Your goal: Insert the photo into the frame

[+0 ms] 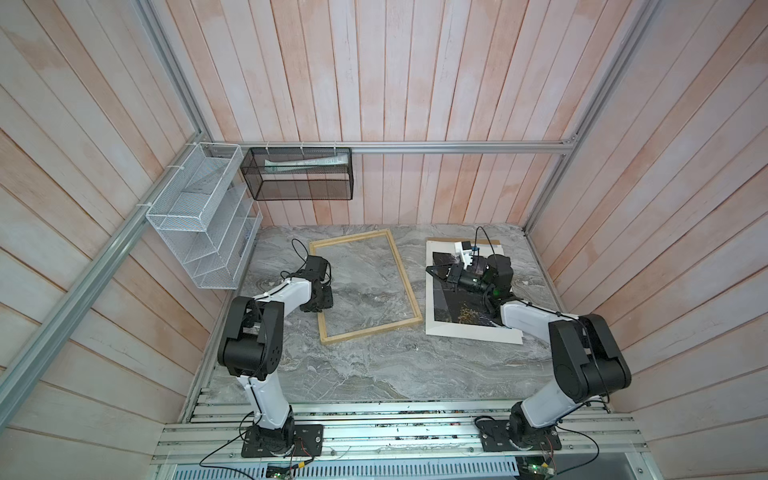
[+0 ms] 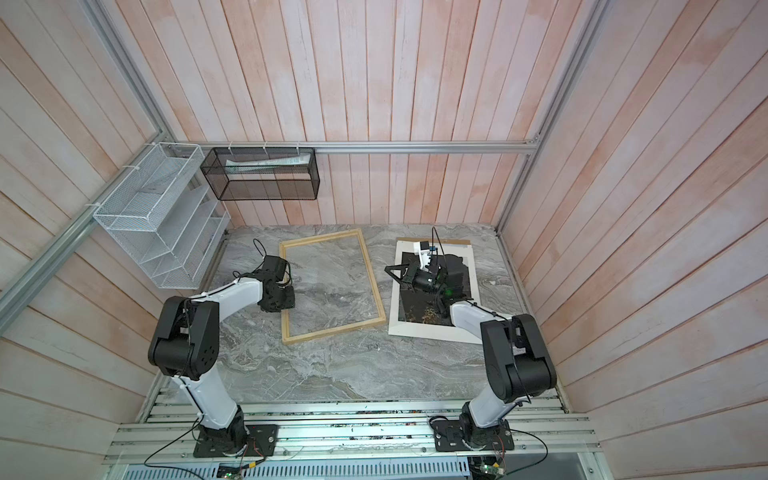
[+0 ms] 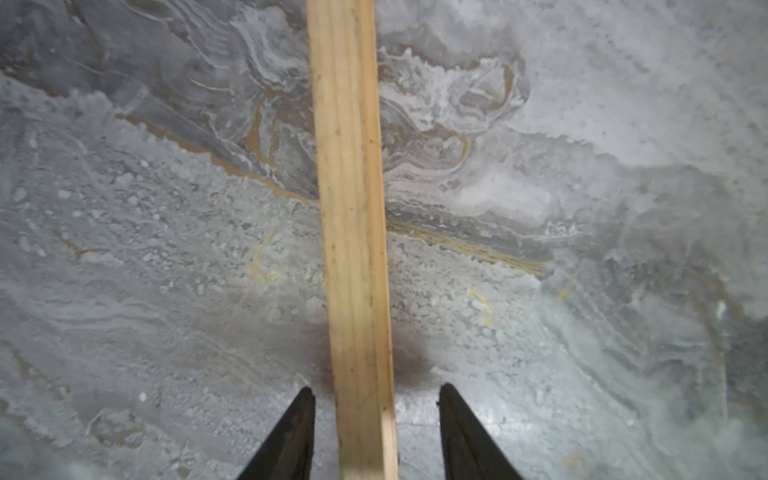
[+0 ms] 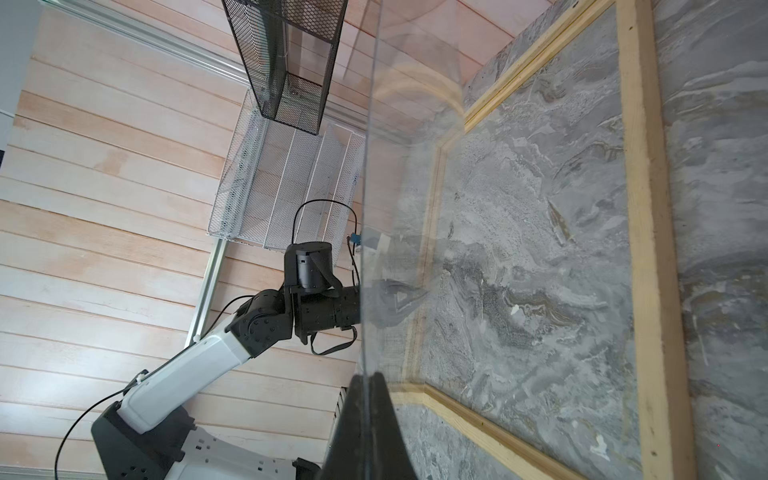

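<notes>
On the marble tabletop [image 1: 374, 374] lies the wooden frame [image 1: 370, 331]; right of the frame, the photo [image 1: 461, 330] lies picture-up. The right gripper [image 4: 370, 386] pinches the clear pane [image 4: 415, 166], tilted above the frame. The left gripper [image 3: 375, 387] straddles the frame's left rail, jaws spread.

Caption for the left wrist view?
Left tool open, straddling the frame rail lying on the grey marbled table.

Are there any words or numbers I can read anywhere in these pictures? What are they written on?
No text here can be read.
On the pale packet in the black mesh basket: faint print, too blurred to read.
On the photo: a dark picture with a white border, no words.
On the frame: bare wood, no label.
On the clear sheet in the right pincer: no print.
</notes>
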Action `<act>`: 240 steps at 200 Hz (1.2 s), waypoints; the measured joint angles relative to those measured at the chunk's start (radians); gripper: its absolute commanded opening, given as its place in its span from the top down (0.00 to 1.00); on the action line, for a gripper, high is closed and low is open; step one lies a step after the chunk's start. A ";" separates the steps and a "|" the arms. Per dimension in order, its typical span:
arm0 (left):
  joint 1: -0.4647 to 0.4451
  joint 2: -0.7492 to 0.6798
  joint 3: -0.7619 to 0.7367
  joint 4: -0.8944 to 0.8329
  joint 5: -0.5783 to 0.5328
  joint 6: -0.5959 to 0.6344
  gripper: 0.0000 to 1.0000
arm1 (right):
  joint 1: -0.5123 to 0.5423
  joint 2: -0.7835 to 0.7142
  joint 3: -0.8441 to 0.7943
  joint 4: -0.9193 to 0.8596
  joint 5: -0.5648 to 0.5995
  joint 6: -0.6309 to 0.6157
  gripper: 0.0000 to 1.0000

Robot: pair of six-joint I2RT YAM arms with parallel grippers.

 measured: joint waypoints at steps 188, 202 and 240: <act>0.106 -0.099 -0.023 -0.137 -0.108 -0.063 0.49 | 0.103 0.394 0.323 0.266 -0.047 0.103 1.00; 0.106 -0.099 -0.025 -0.138 -0.108 -0.063 0.49 | 0.106 0.410 0.338 0.267 -0.047 0.104 1.00; 0.106 -0.102 -0.025 -0.141 -0.105 -0.063 0.49 | 0.113 0.443 0.378 0.269 -0.047 0.111 1.00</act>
